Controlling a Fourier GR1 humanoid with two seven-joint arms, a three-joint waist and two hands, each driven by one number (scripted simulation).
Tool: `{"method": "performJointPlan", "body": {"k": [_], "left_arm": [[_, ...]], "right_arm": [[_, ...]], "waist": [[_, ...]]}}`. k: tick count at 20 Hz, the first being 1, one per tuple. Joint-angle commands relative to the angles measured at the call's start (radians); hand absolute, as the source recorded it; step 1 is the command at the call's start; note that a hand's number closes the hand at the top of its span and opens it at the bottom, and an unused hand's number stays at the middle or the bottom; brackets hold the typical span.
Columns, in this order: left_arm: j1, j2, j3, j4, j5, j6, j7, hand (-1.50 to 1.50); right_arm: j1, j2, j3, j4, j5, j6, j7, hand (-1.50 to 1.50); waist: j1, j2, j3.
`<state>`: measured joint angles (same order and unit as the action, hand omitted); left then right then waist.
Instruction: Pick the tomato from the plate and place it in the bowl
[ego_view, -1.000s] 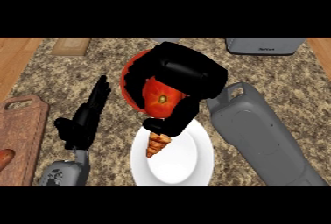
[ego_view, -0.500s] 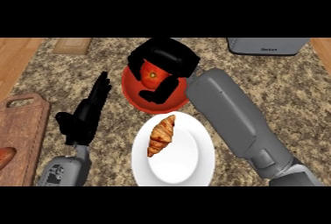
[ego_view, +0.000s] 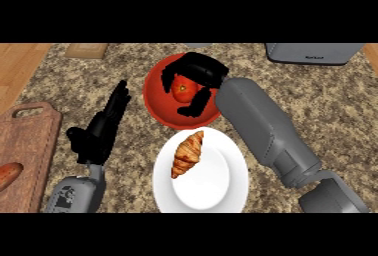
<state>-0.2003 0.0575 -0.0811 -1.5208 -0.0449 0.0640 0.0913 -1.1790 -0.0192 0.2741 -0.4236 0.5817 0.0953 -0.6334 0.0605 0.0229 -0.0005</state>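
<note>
The red tomato (ego_view: 182, 90) sits inside the red bowl (ego_view: 164, 107), which stands at the middle of the granite counter. My right hand (ego_view: 198, 74) reaches into the bowl from the right, its fingers and thumb curled round the tomato and hiding much of it. Just in front of the bowl is the white plate (ego_view: 214, 187), carrying only a croissant (ego_view: 187, 154). My left hand (ego_view: 102, 132) rests open to the left of the bowl, fingers straight and pointing away from me.
A wooden cutting board (ego_view: 29, 145) lies at the left edge with a reddish-brown food item (ego_view: 6, 175) on it. A grey toaster (ego_view: 314, 52) stands at the back right. My right forearm (ego_view: 266, 130) crosses the space right of the plate.
My right hand carried the tomato from above the plate back to the bowl and lowered into it, uncovering the croissant. The left hand has not moved.
</note>
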Motion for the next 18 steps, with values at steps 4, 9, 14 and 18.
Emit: {"method": "performJointPlan", "body": {"k": [4, 9, 14, 18], "left_arm": [[-0.015, 0.024, 0.011, -0.013, 0.02, -0.037, 0.013, 0.0], [0.023, -0.011, -0.003, -0.001, -0.018, 0.015, -0.032, 0.0], [0.035, -0.01, -0.008, -0.006, -0.008, 0.0, -0.024, 0.0], [0.021, -0.04, -0.044, -0.037, -0.039, 0.03, 0.013, 0.0]], "right_arm": [[-0.082, 0.018, -0.039, 0.183, -0.022, 0.127, -0.13, -1.5], [-0.038, 0.01, -0.135, 0.198, -0.114, 0.167, -0.279, -1.5], [-0.133, -0.047, -0.254, 0.235, -0.216, 0.249, -0.247, -1.5], [-0.192, -0.097, -0.299, 0.287, -0.26, 0.365, -0.164, -1.5]], "waist": [[0.027, 0.009, 0.001], [0.006, 0.005, 0.001], [0.008, 0.003, 0.001], [0.015, 0.005, 0.001]]}}
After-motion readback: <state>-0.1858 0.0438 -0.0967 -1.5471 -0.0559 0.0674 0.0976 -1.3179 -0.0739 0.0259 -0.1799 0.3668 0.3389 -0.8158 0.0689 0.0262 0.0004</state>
